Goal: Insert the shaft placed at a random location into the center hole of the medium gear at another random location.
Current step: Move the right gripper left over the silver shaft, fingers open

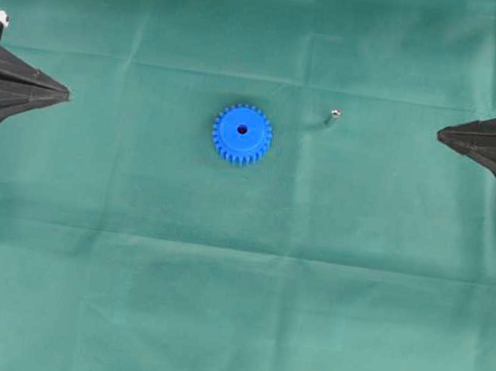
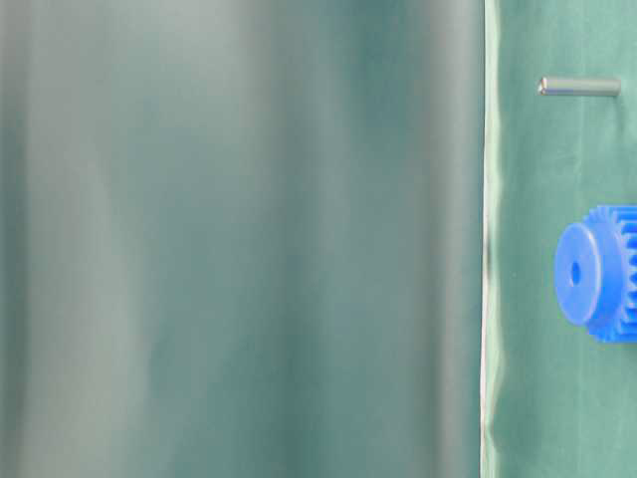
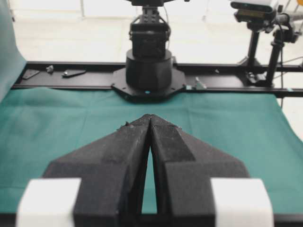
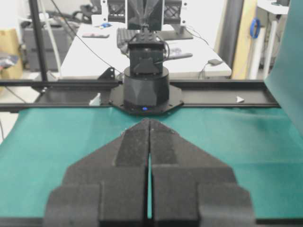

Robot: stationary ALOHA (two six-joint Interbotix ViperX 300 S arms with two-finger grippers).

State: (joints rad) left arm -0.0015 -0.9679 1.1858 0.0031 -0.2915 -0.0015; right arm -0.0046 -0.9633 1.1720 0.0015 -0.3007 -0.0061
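A: Jaws? 
B: Left gripper (image 1: 64, 91) and right gripper (image 1: 441, 133) both closed, empty, parked at desk edges.
A: Shaft? 
B: The shaft (image 1: 334, 116) stands right of the medium gear (image 1: 242, 133); stiff, slick, light, likely tips over. Pinch mid-length.

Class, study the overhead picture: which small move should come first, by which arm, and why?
Probably the right gripper should open and reach toward the tiny silvery metal shaft. The pin stands free on the green cloth, apart from the blue toothed plastic gear and nearer the right arm; both grippers are shut and empty.
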